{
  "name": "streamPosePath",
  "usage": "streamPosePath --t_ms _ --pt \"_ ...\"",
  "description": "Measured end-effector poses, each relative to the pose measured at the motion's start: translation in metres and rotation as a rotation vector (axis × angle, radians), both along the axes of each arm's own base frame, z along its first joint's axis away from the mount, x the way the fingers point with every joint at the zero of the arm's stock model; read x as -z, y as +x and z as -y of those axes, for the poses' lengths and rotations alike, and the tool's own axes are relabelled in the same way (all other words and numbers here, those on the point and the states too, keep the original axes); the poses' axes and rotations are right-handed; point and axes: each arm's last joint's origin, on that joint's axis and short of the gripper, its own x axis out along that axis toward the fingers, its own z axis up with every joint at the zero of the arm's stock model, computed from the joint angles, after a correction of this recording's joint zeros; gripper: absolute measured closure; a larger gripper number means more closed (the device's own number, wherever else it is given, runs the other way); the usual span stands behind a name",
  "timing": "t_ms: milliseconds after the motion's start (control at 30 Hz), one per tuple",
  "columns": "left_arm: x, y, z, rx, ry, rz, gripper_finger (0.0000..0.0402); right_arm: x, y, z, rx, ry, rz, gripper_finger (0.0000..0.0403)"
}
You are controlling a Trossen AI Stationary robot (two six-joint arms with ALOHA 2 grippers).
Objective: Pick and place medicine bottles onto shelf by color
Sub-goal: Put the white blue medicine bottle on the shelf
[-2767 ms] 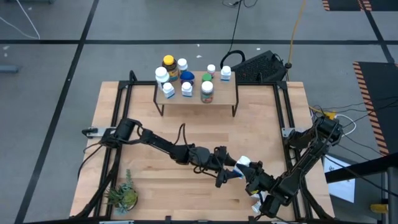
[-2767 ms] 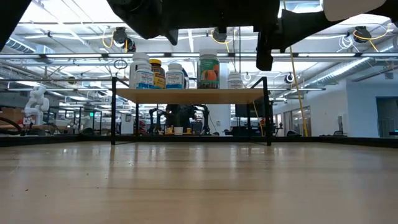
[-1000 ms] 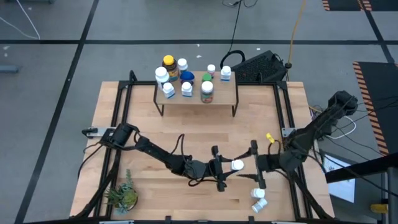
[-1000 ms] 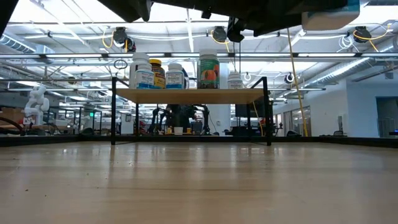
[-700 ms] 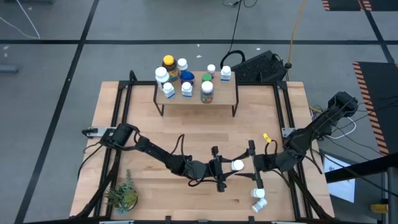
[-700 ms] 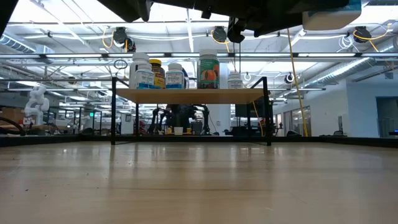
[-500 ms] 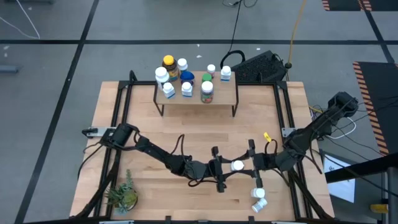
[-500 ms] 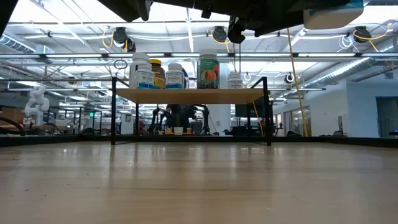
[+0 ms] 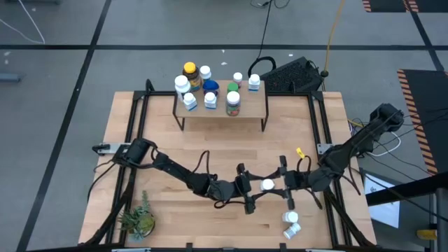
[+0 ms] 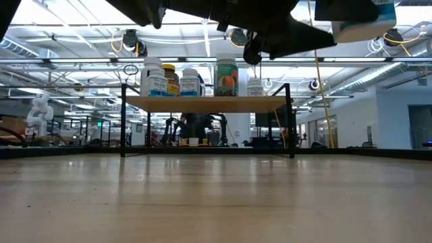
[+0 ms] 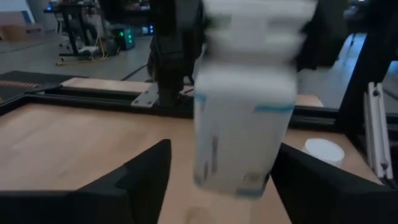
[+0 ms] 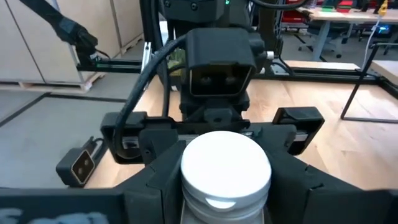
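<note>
A white pill bottle with a blue label [image 9: 267, 185] is upright in mid-air over the table's middle front, between my two grippers. My right gripper [image 9: 274, 184] comes from the right and is shut on it. My left gripper [image 9: 257, 187] faces it from the left and is open. Its fingers [image 11: 146, 177] stand on either side of the bottle [image 11: 242, 118], with a gap on one side. The shelf [image 9: 250, 105] at the table's far side carries several bottles, among them an amber yellow-capped one [image 9: 190, 70] and a blue one [image 9: 211, 86]. My right gripper pinches the bottle's body just below the white cap [image 12: 186, 186] between its two fingers [image 12: 155, 183]. The fingers come level from the table's right side. The bottle stands upright, cap up, lifted clear of the table.
Two more white bottles [image 9: 290, 222] lie on the table near the front right. A small green potted plant [image 9: 138, 220] stands at the front left. A black device [image 9: 294, 73] lies behind the table's far right. Bare wood lies between the shelf and the grippers.
My right gripper has risen a little. The bottle has stayed upright and clear of the table between the two grippers.
</note>
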Motion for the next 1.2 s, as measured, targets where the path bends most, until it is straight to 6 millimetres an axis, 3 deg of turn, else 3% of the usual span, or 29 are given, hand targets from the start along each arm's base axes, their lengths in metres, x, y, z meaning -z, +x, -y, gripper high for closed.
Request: streamPosePath --t_ms 267,367,467,633,867,1100,1200 --pt "0.006 -0.001 -0.001 -0.025 -0.085 -0.042 0.0086 -0.016 -0.013 0.011 0.012 0.003 0.043 0.0244" --pt "0.016 -0.003 -0.007 -0.041 -0.262 -0.155 0.0081 -0.022 -0.022 0.023 0.094 -0.07 0.047 0.0243" --pt "0.03 -0.008 -0.011 -0.076 -0.293 -0.307 0.008 -0.03 -0.03 0.041 0.175 -0.138 0.057 0.0238" --pt "0.044 -0.016 -0.02 -0.21 -0.307 -0.374 0.008 -0.043 -0.037 0.081 0.324 -0.241 0.079 0.0239" --pt "0.054 -0.02 -0.028 -0.16 -0.339 -0.323 0.008 -0.055 -0.041 0.142 0.44 -0.331 0.114 0.0238" --pt "0.064 -0.023 -0.044 -0.163 -0.344 -0.321 0.008 -0.037 -0.012 0.212 0.374 -0.25 0.038 0.0237" --pt "0.065 -0.022 -0.048 -0.163 -0.36 -0.327 0.008 -0.045 0.002 0.243 0.352 -0.192 0.071 0.0237"
